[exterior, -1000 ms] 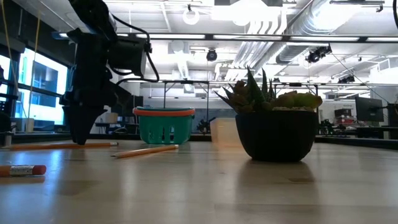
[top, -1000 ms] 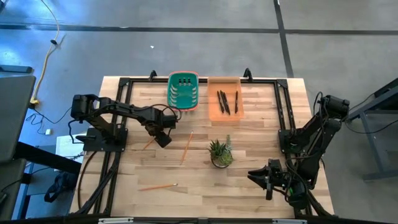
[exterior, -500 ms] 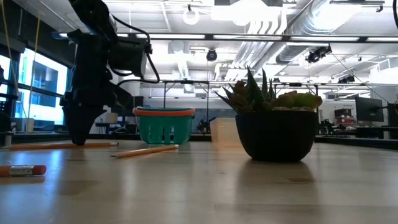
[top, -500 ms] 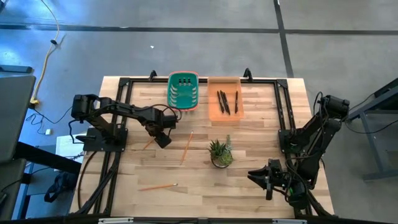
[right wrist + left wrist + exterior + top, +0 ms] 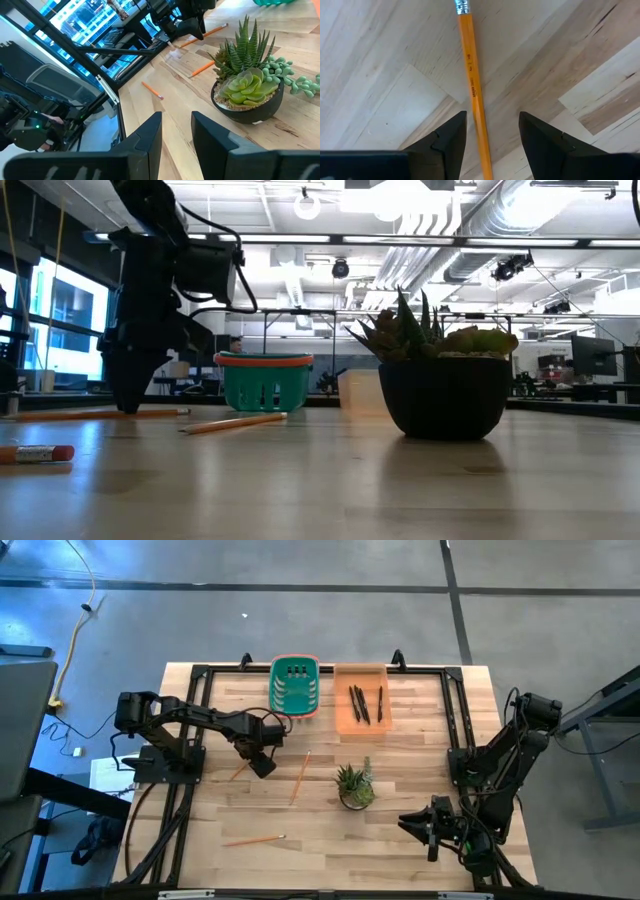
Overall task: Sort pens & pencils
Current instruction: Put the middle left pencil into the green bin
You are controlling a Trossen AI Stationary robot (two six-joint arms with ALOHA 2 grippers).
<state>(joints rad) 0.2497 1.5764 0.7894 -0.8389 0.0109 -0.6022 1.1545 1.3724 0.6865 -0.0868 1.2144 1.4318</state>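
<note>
Three orange-tan pencils lie flat on the table: one [image 5: 240, 770] under my left gripper, one [image 5: 300, 776] in the middle, one [image 5: 253, 839] toward the near edge. Black pens [image 5: 360, 703] lie in the orange tray [image 5: 342, 720]. My left gripper [image 5: 262, 766] points down at the table, open. In the left wrist view its fingers stand on either side of the pencil [image 5: 472, 80] without touching it, the gripper [image 5: 490, 137] straddling the shaft. In the low view this gripper [image 5: 125, 402] stands low over the pencil [image 5: 95, 414]. My right gripper [image 5: 428, 827] waits open near the table's near right corner.
A green basket [image 5: 294, 686] stands at the far edge beside the orange tray. A potted succulent [image 5: 355, 786] sits right of centre, also seen from the right wrist as the plant [image 5: 247, 85]. A black frame [image 5: 190, 720] runs along the table's sides. Bare wood lies between the pencils.
</note>
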